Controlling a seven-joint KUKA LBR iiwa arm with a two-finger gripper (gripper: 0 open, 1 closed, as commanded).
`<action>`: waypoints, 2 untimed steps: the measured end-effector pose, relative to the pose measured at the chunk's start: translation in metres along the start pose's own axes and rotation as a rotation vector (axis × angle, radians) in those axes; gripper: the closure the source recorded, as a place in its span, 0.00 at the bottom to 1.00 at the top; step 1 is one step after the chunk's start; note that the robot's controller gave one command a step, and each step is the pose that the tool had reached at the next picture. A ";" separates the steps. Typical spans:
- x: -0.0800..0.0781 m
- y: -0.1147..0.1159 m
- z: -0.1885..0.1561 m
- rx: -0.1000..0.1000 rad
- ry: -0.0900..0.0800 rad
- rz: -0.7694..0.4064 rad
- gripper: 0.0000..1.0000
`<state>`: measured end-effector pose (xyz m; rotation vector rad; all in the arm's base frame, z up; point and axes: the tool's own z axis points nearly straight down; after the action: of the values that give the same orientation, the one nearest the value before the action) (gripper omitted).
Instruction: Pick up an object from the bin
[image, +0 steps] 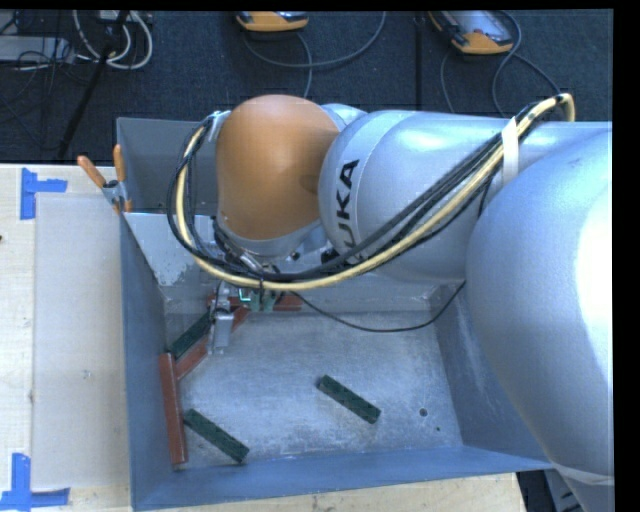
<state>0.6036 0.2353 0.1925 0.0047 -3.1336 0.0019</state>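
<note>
Your arm (430, 190) covers the back of the bin (330, 475), wrist dropped into the back-left corner, probably because the pieces bunch up there against the left wall. Count: three dark green bars, namely the mid-floor bar (348, 398), front-left bar (213, 436) and corner bar (188, 340). There are three brown sticks: long, short and one partly hidden under your arm. The gripper (222, 322) sits just above the corner bar and short stick; I can't tell whether it's open or closed.

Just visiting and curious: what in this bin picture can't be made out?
- Camera view: the claw is half under the orange cover; whether it grips anything is unclear.
- The bin has its far right corner hidden by the silver arm.
- A reddish piece is partly hidden under that arm.
</note>
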 end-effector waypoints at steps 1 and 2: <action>0.002 -0.003 0.126 0.001 -0.002 -0.302 0.00; 0.000 -0.004 0.123 0.000 -0.007 -0.296 1.00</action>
<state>0.6025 0.2311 0.0694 0.4684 -3.1053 -0.0002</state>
